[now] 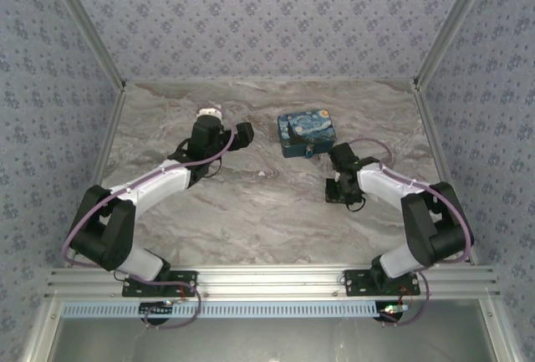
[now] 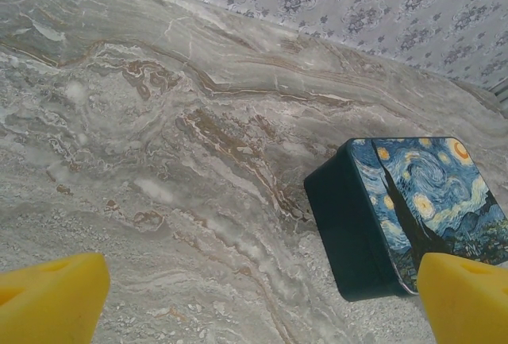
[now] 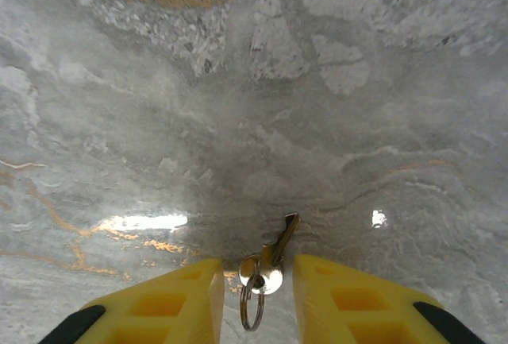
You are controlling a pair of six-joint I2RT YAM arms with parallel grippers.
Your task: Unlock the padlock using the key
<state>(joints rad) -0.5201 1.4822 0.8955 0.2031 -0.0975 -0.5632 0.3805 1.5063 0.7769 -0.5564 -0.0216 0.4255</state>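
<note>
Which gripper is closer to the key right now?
Right. The key lies on the table between the jaws of the right gripper, not yet pinched. The left gripper hangs open on the other side of the painted box, well away from it.

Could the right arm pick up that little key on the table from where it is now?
Probably yes. The key lies flat on the marble table, right between the yellow fingers of the right gripper, with a small gap on each side and nothing in between.
</note>
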